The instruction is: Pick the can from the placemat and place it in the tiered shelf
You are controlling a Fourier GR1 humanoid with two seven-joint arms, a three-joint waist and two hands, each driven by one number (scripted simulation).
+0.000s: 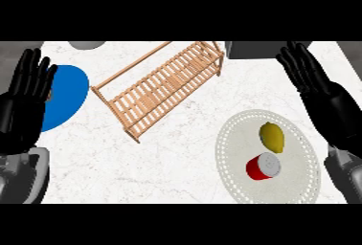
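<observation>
**Fingers straight on both hands; can [263,167] not yet lifted**

Fingers on each hand were straight and released, grasping nothing. The left hand [17,112] rested at 9 o'clock, fingers up, partly over a blue plate [71,95]. The right hand [329,103] showed between 2 and 3 o'clock, equally open, beside the placemat [237,143] but not touching anything on it.

The red can with its pale top sat on the round white placemat at about 4 o'clock. A lemon [272,137] lay just beside it on its 12 o'clock side. The wooden tiered shelf [159,86] stood slantwise around 11 o'clock, well apart from the can.

By this evidence, no part of the task had been done. Reaching, grasping, carrying across and setting the can in the shelf all remained. The right hand, being nearer, seemed the likelier one for the pick.
</observation>
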